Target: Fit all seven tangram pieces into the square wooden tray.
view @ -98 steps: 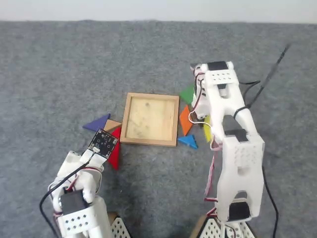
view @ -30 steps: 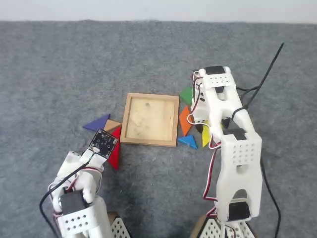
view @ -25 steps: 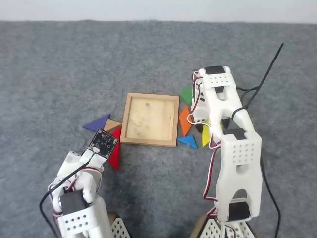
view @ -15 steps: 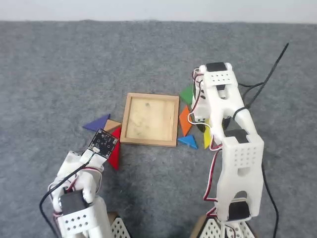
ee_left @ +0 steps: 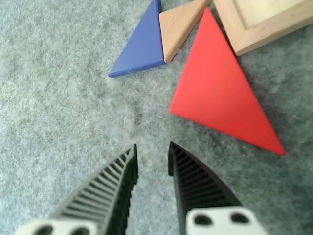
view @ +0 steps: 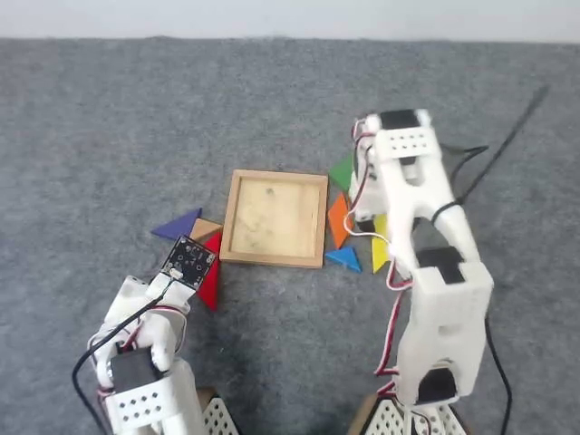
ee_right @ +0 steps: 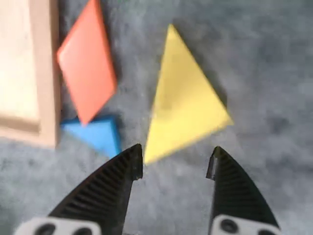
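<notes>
Square pale wooden tray (view: 275,175), shallow-rimmed, flat yellow triangle (ee_right: 183,105) framed by spread right jaws, left jaws narrowly parted

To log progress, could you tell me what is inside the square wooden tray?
Only the bare floor of the tray shows; no piece lies inside, and nothing covers it.

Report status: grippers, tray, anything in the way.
Right gripper open, over yellow triangle. Left gripper slightly open, empty, near red triangle. Tray holds no pieces. Orange piece between yellow triangle and tray.
</notes>
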### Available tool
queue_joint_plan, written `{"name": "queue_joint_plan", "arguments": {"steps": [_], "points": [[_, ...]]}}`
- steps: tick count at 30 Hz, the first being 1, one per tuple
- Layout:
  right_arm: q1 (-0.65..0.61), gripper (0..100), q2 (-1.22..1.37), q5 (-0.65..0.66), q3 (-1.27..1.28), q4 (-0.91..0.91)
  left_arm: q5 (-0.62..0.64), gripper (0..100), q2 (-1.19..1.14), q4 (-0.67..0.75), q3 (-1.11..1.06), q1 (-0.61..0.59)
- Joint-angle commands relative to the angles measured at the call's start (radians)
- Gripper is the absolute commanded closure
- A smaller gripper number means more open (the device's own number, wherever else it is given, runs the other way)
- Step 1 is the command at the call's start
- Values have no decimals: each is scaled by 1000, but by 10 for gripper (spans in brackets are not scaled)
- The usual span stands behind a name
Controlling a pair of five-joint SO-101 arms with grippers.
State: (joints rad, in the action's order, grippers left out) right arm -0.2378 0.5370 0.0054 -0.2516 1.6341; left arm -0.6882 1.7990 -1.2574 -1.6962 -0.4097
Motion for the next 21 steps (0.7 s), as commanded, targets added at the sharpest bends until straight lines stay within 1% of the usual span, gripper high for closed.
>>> {"name": "queue_joint_plan", "arguments": {"steps": [1,4,5,7,10,12,21], "points": [[-25,785,30,-23,34,-102,-6,895,18,0,13,-8],[-27,780,88,-14,31,-134,-6,895,18,0,13,-8],[-25,764,102,-14,31,-136,-6,895,18,0,13,-8],[-13,710,127,-8,29,-131,-6,895,18,0,13,-8],[5,618,130,52,29,-127,-6,895,18,0,13,-8],[8,579,131,60,29,-122,-6,895,18,0,13,-8],[7,582,131,107,28,-130,-6,895,18,0,13,-8]]}}
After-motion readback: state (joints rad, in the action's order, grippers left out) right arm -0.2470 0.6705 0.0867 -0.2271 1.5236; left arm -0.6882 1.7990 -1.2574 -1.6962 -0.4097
